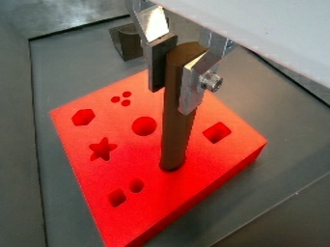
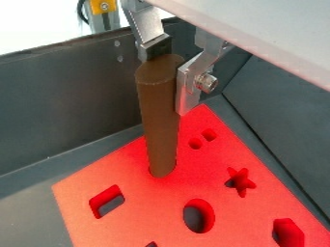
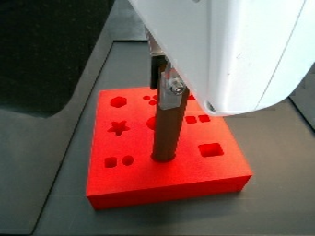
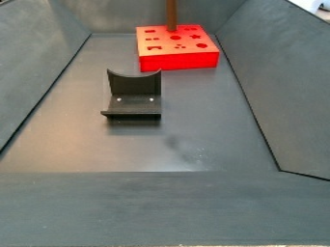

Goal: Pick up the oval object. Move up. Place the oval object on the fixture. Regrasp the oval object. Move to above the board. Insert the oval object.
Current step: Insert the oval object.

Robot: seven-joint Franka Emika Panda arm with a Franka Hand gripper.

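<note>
One upright oval object in end effector.

The oval object, a long reddish-brown peg, stood upright over the board, its lower end set in a hole in the board's top face near the middle; both wrist views showed it so. The gripper sat above the board, its silver fingers on either side of the peg's upper part. The board was a bright red block with star, round, square and hexagon cut-outs. In a side view the dark fixture stood well apart from the board, nothing resting on it.
</note>
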